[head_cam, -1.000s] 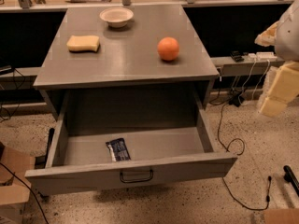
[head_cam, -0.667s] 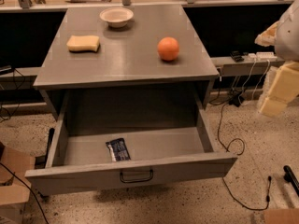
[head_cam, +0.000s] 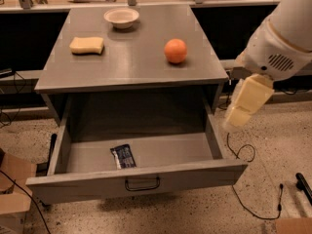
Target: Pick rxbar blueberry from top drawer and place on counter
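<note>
The rxbar blueberry [head_cam: 123,156] is lying flat on the floor of the top drawer [head_cam: 209,168], left of centre and just behind the front panel, above the dark bar handle [head_cam: 142,184]. The drawer is standing pulled well out from under the table [head_cam: 131,65], so the bar is lying in the open.

The hand [head_cam: 243,106] is hanging off to the right, outside the drawer's right wall and beside the cabinet's front corner, well apart from the bar. I cannot tell how far open it is, but it has no hold of the bar.

On the table a yellow sponge [head_cam: 87,45] is sitting to the left, a pale bowl [head_cam: 121,17] at the back and an orange [head_cam: 175,50] to the right.

I reckon the trouble is going to come from how the bar is lying. It is so flat and so near the front panel that a descending hand could knock the panel or skid over the slick wrapper. Swinging in from the right, the arm could also clip the drawer wall. Later, setting down near the orange could send it rolling.
</note>
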`<state>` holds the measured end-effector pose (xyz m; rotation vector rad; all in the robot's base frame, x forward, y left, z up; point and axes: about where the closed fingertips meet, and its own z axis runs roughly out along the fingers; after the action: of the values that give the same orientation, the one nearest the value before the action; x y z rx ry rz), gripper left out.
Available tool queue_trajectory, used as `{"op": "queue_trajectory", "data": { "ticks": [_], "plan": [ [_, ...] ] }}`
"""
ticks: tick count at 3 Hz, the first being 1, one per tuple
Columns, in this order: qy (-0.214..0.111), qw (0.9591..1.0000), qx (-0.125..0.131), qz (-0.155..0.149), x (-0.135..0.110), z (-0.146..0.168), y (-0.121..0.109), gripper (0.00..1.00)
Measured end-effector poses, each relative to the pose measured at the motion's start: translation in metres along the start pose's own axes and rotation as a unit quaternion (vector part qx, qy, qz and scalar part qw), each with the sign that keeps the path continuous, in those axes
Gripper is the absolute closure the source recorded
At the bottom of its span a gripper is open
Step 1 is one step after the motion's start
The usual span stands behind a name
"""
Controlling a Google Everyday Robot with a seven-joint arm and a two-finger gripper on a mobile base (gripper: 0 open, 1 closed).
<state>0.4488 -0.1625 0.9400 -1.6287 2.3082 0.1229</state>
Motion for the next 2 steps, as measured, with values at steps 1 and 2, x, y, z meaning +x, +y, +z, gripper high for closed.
{"op": "queue_trajectory", "data": {
  "ticks": [1,2],
  "plan": [
    [-0.023,0.9981,-0.005,0.056,-0.0272,0.0449,-0.0018,0.00],
    [-0.022,0.9983,-0.006,0.054,-0.0265,0.0445,-0.0007,0.00]
  ]
}}
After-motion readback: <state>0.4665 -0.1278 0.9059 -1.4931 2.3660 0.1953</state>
